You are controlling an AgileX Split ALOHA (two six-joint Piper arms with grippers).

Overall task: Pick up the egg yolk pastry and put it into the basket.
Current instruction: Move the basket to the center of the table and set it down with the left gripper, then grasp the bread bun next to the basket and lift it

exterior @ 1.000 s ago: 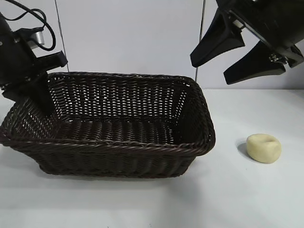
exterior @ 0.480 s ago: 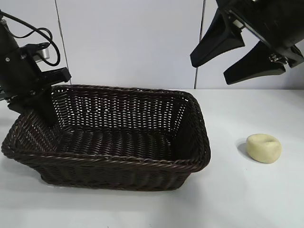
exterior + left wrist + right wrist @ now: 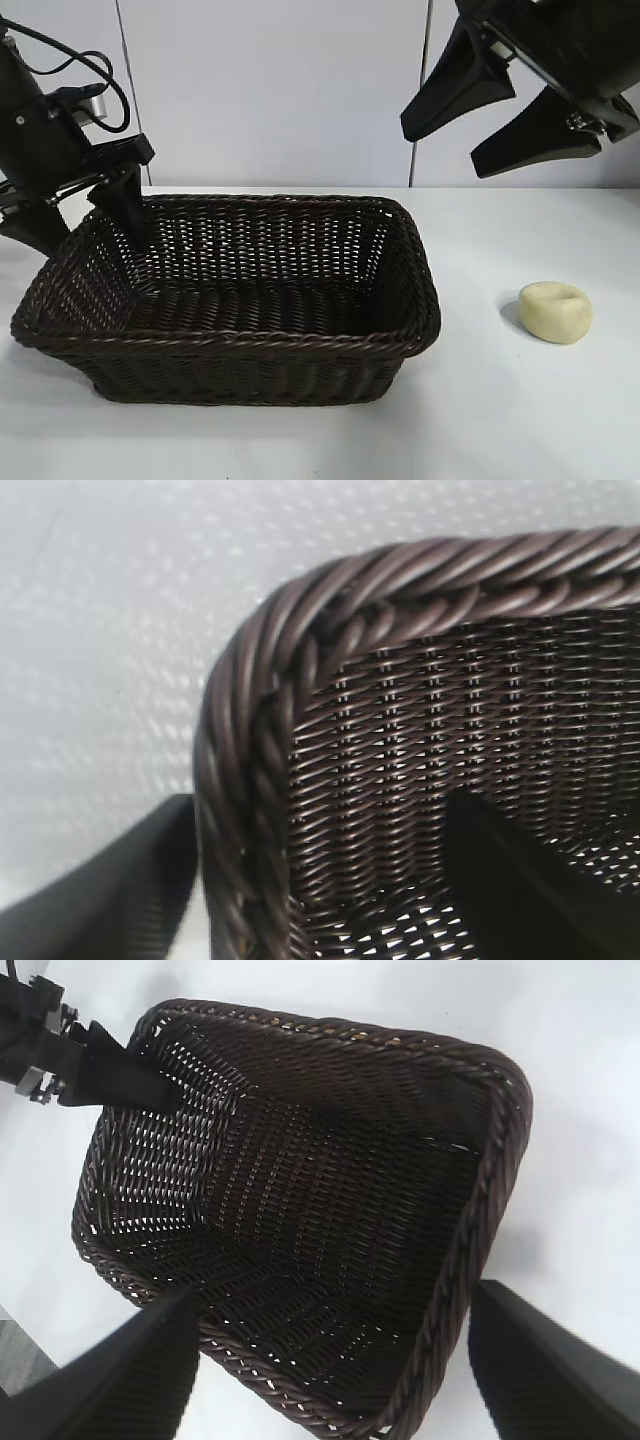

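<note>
Two arms share a white table (image 3: 500, 420) with a dark brown wicker basket (image 3: 240, 345) and a pale yellow egg yolk pastry (image 3: 556, 312). The basket sits left of centre in the exterior view, resting flat with its braided rim up, and nothing can be seen inside it. The egg yolk pastry lies on the bare tabletop well to the right of the basket, apart from it and from both arms, its dented side up. The left gripper (image 3: 85, 210) hangs over the basket's far left corner, pointing steeply down; its fingers are spread and straddle the rim, one finger (image 3: 520, 880) inside against the woven wall and the other outside over the table, as the left wrist view shows, and neither is clamped on the wicker. The right gripper (image 3: 500, 105) hovers high at the upper right of the exterior view, above the gap between basket and pastry, its two black fingers parted wide and holding nothing. From the right wrist view the whole basket fills the frame beneath those spread fingers.
</note>
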